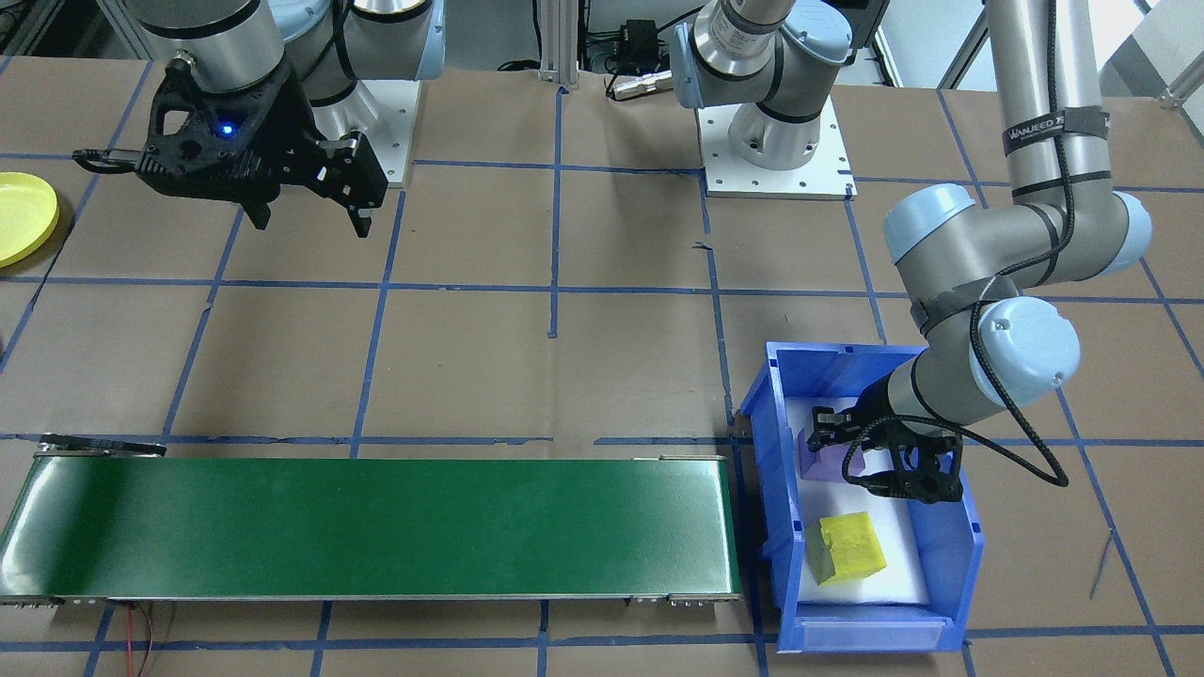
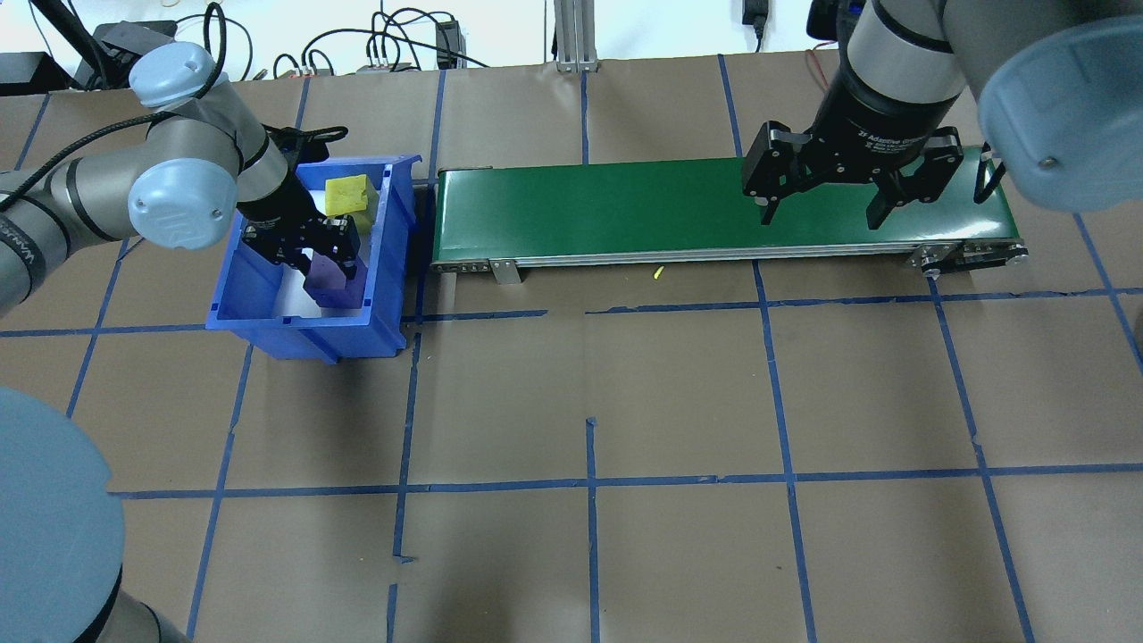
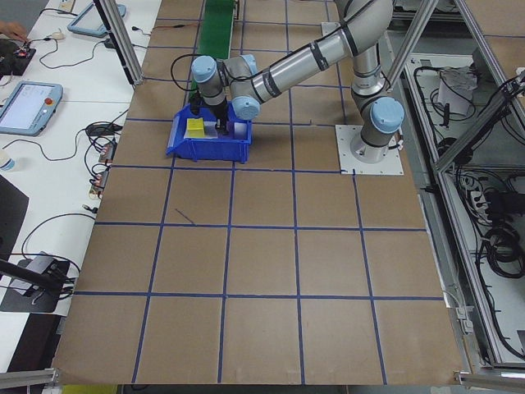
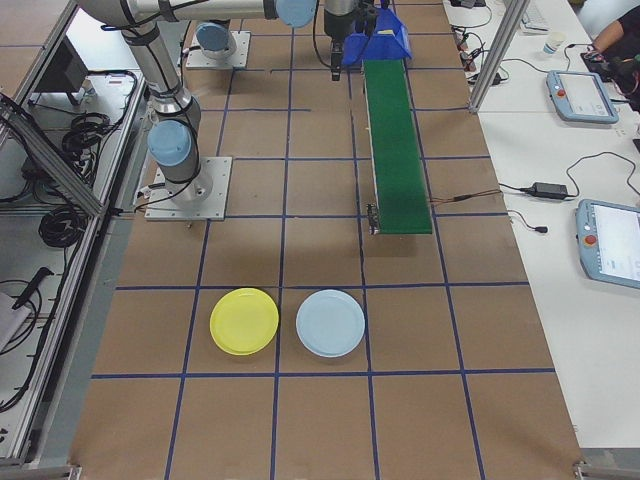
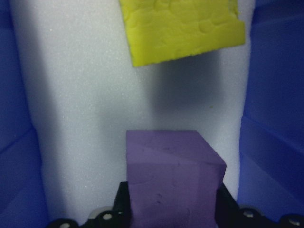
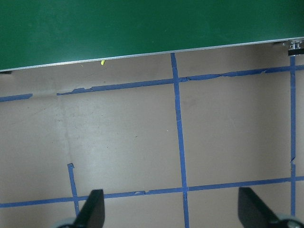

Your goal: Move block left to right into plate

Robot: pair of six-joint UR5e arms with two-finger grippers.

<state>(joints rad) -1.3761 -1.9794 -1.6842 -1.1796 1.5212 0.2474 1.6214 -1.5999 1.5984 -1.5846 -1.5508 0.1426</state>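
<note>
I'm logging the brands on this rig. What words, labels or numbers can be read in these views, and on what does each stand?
"WANJEED": on the black strap around the left arm, front-facing view; the characters after it are cut off.
"2F Adaptive G...": white print on the right hand's black wrist collar, overhead view; small, and the end is hidden.
The teach pendant screens in the side views: too small to read.
No print shows on the blocks, bin, plates or belt.

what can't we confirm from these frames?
- Yellow plate: cut off by the front view's left edge; absent from the overhead.
- Purple block: left wrist view crops its lower part, so finger contact is unclear.
- Left gripper: too small in the left side view.
- Yellow block: top cropped.
</note>
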